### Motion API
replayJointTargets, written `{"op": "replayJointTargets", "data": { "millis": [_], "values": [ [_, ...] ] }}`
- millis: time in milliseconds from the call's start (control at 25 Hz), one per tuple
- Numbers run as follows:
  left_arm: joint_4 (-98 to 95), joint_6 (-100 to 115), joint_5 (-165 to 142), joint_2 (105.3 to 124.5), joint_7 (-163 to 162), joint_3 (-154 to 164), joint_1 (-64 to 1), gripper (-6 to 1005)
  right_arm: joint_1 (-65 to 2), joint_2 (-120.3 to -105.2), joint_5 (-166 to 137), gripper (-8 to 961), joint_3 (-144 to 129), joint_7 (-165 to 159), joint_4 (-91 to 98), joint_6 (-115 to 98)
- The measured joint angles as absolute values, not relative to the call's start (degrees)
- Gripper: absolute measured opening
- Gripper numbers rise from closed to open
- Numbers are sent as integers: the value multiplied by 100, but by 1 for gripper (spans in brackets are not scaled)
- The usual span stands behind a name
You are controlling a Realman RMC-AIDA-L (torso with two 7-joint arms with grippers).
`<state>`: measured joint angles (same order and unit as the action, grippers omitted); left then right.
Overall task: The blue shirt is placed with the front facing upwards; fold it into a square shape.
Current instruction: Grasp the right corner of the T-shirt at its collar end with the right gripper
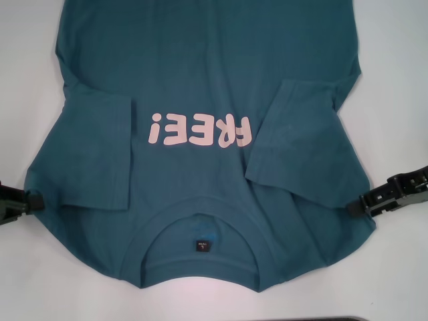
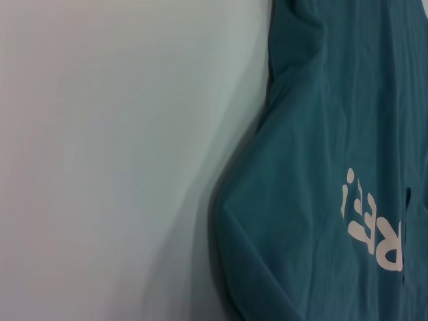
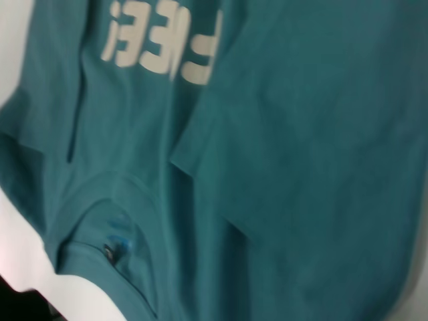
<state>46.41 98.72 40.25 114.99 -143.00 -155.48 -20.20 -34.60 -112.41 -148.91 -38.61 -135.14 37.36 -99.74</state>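
Teal shirt (image 1: 200, 87) lies collar toward the robot, stretching away, sleeves folded in. Left gripper (image 1: 27, 202) and right gripper (image 1: 366, 203) flank its shoulders, equally near; whether either pinches fabric I cannot tell

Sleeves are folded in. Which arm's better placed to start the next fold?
Neither clearly; likely both. The left gripper and right gripper sit at opposite shoulder edges of the blue shirt, level with each other, both sleeves already folded inward.
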Motion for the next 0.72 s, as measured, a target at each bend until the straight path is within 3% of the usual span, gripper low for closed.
{"op": "replayJointTargets", "data": {
  "millis": [280, 600, 720],
  "values": [
    [4641, 9870, 4025, 11496, -14299, -15548, -2021, 34, -3475, -11253, -14960, 628, -3868, -13543, 3758, -9960],
    [4641, 9870, 4036, 11496, -14299, -15548, -2030, 33, -3655, -11419, -14797, 625, -3834, -13463, 3767, -9935],
    [4640, 9870, 4036, 11496, -14299, -15548, -2031, 33, -3671, -11378, -14433, 624, -3805, -13427, 3781, -9988]
  ]
}}
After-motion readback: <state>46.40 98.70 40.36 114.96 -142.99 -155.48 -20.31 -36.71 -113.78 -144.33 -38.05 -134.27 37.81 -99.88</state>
